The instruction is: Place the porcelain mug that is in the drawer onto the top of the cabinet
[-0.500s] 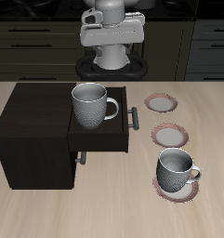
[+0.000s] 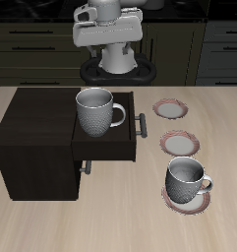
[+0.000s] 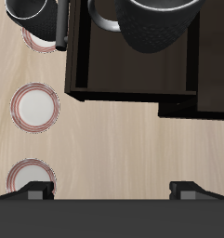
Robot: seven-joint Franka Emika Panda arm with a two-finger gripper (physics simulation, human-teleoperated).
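The porcelain mug [image 2: 95,110], light-grey speckled with a pale inside, stands upright in the open drawer [image 2: 108,145] of the dark cabinet [image 2: 33,148]. Its handle points towards the drawer front. My gripper [image 2: 108,41] hangs high above the back of the table, well away from the mug, and holds nothing. In the wrist view the gripper [image 3: 112,191] is open, its fingertips [image 3: 34,191] wide apart. That view also shows the mug [image 3: 160,23] and the drawer [image 3: 132,70] far off.
A smaller mug with a darker inside [image 2: 186,179] sits on a pink-rimmed plate [image 2: 187,201] near the front edge. Two more small plates [image 2: 180,144] [image 2: 170,108] lie beside the drawer. The drawer's bar handle [image 2: 143,124] sticks out towards them.
The arm has shifted a little sideways and up at the back of the table. The mug, the drawer and the plates have not moved.
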